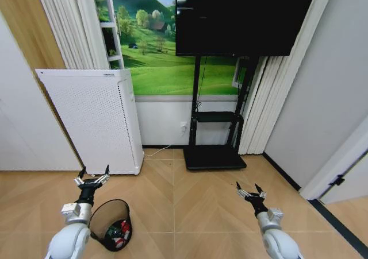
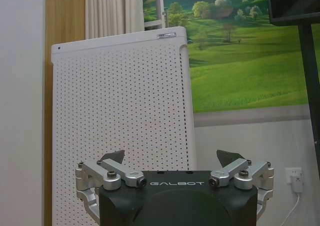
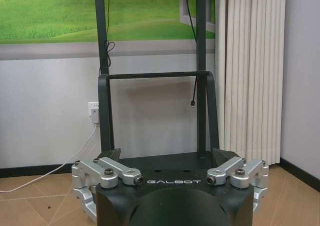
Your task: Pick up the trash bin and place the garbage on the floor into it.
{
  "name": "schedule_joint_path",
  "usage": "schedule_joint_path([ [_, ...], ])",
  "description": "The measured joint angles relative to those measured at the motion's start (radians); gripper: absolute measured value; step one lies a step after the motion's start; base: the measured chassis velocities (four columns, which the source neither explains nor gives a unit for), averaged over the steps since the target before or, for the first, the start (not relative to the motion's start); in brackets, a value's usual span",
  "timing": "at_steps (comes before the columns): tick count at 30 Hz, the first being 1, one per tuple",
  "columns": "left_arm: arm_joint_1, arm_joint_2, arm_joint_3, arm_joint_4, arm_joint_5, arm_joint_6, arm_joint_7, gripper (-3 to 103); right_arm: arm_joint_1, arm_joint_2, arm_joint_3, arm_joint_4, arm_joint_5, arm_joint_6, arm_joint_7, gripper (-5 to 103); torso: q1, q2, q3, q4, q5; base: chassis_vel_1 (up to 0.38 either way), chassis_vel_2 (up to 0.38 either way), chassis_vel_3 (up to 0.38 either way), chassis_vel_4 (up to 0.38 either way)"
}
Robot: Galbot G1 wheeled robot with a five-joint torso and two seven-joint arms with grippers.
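Observation:
The black wire-mesh trash bin stands on the wood floor at the lower left of the head view. Inside it lies garbage: red, white and green pieces near the bottom. My left gripper hangs open just behind and above the bin's rim, holding nothing; the left wrist view has its fingers spread in front of the white appliance. My right gripper is open and empty over bare floor at the lower right, and its fingertips point at the TV stand.
A tall white perforated appliance stands against the wall behind the bin. A black TV stand with a screen fills the middle back. Curtains and a doorway lie to the right. Bare floor spreads between the arms.

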Motion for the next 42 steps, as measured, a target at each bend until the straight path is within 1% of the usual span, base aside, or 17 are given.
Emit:
schedule_joint_path([
  [2,0.000,0.000,0.000,0.000,0.000,0.000,0.000,100,0.000,0.000,0.000,0.000,0.000,0.000,0.000,100,0.002,0.007,0.004,0.0000,0.0000,0.000,0.000,0.000,0.000],
  [4,0.000,0.000,0.000,0.000,0.000,0.000,0.000,100,0.000,0.000,0.000,0.000,0.000,0.000,0.000,100,0.007,0.022,0.015,0.0000,0.0000,0.000,0.000,0.000,0.000],
  [8,0.000,0.000,0.000,0.000,0.000,0.000,0.000,100,0.000,0.000,0.000,0.000,0.000,0.000,0.000,100,0.012,0.032,0.021,0.0000,0.0000,0.000,0.000,0.000,0.000],
  [10,0.000,0.000,0.000,0.000,0.000,0.000,0.000,100,0.000,0.000,0.000,0.000,0.000,0.000,0.000,100,0.017,0.048,0.031,0.0000,0.0000,0.000,0.000,0.000,0.000],
  [14,0.000,0.000,0.000,0.000,0.000,0.000,0.000,100,0.000,0.000,0.000,0.000,0.000,0.000,0.000,100,0.021,0.059,0.039,0.0000,0.0000,0.000,0.000,0.000,0.000],
  [19,0.000,0.000,0.000,0.000,0.000,0.000,0.000,100,0.000,0.000,0.000,0.000,0.000,0.000,0.000,100,0.029,0.084,0.055,0.0000,0.0000,0.000,0.000,0.000,0.000],
  [28,0.000,0.000,0.000,0.000,0.000,0.000,0.000,100,0.000,0.000,0.000,0.000,0.000,0.000,0.000,100,0.038,0.109,0.071,0.0000,0.0000,0.000,0.000,0.000,0.000],
  [31,0.000,0.000,0.000,0.000,0.000,0.000,0.000,100,0.000,0.000,0.000,0.000,0.000,0.000,0.000,100,0.046,0.131,0.085,0.0000,0.0000,0.000,0.000,0.000,0.000],
  [40,0.000,0.000,0.000,0.000,0.000,0.000,0.000,100,0.000,0.000,0.000,0.000,0.000,0.000,0.000,100,0.058,0.164,0.105,0.0000,0.0000,0.000,0.000,0.000,0.000],
  [42,0.000,0.000,0.000,0.000,0.000,0.000,0.000,100,0.000,0.000,0.000,0.000,0.000,0.000,0.000,100,0.064,0.178,0.114,0.0000,0.0000,0.000,0.000,0.000,0.000],
])
